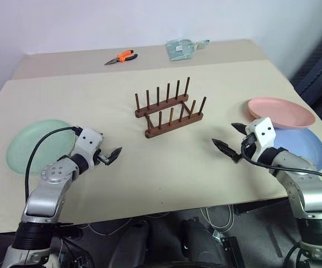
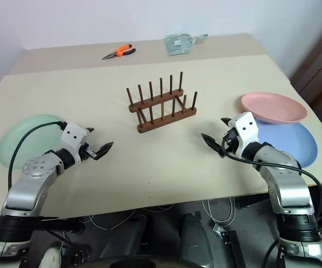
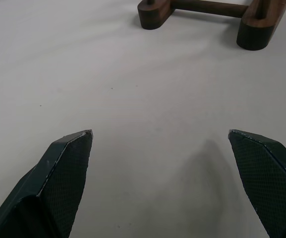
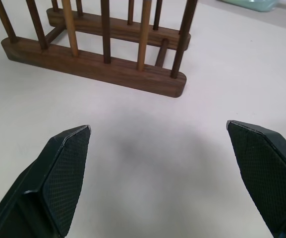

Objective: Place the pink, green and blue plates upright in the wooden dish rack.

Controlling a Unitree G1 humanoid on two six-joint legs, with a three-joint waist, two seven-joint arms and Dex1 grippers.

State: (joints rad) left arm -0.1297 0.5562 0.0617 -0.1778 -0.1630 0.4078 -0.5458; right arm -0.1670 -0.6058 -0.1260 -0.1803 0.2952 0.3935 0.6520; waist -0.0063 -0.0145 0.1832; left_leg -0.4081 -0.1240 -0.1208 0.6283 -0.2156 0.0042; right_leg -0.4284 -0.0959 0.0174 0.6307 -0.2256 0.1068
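You have 3 round plates: pale green (image 1: pixel 35 145) at 9 o'clock, salmon pink (image 1: pixel 280 111) and light blue (image 1: pixel 303 146) at 3. The 1 dark wooden peg rack (image 1: pixel 169 111) sits centre. Both the left gripper (image 1: pixel 107 155) and right gripper (image 1: pixel 231 139) have jaws spread, holding nothing.

The wooden dish rack (image 1: pixel 169 109) stands mid-surface (image 1: pixel 149 173). One plate (image 1: pixel 35 144) lies by the left edge; two overlapping plates (image 1: pixel 280 111) lie by the right edge. Pliers (image 1: pixel 121 56) and a dustpan (image 1: pixel 181 49) lie along the far edge.

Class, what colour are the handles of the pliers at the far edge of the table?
Orange, seen best in the left eye view: pliers.
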